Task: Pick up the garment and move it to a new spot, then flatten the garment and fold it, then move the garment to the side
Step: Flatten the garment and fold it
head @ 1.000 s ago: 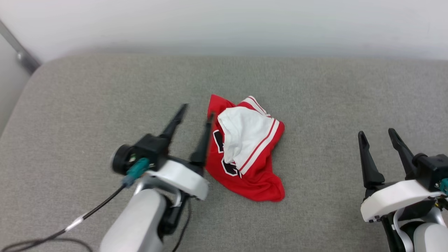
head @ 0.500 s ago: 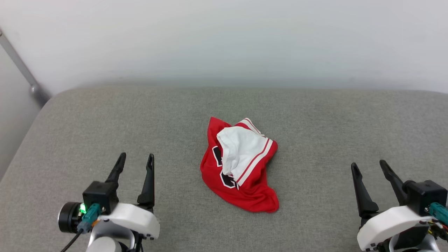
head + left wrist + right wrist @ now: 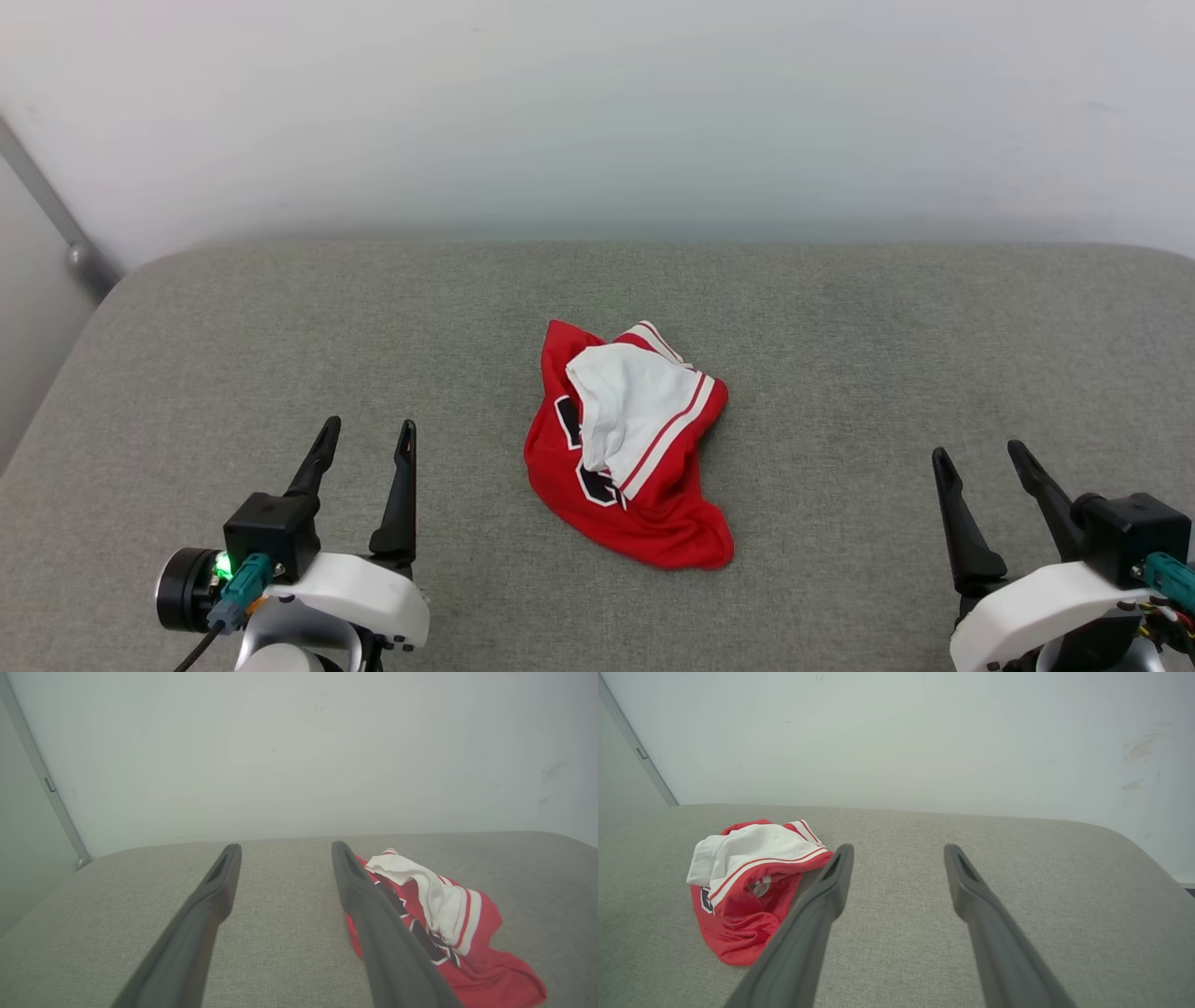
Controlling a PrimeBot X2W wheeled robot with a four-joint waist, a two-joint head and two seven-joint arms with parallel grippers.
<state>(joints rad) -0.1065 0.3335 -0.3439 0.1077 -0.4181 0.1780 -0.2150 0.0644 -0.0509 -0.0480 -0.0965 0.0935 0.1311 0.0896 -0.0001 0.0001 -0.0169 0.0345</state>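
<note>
Grey fabric cushion (image 3: 840,327) against a plain white wall (image 3: 597,112), that's the workspace. On the left gripper (image 3: 369,427) both dark fingers (image 3: 210,905) are spread wide with nothing between them, just bare cushion in the gap. Same on the right gripper (image 3: 978,452): fingers (image 3: 985,933) wide apart, empty. Both grippers sit low at the near edge of the head view, one at lower left and one at lower right, with tips pointing toward the wall.

The red jersey (image 3: 653,532) lies between them mid-cushion, somewhat nearer the left gripper and touching neither. It's bunched in a heap, not flat. A white sleeve (image 3: 621,411) with red-and-white striped trim is folded over the top, and black white-edged lettering (image 3: 597,485) peeks out beneath (too crumpled to read).

In the left wrist view the heap sits right of the fingers, partly hidden behind one. In the right wrist view it sits left of them, its edge just behind a fingertip.

A grey metal bar (image 3: 56,224) runs diagonally up the wall at far left, off the cushion.
</note>
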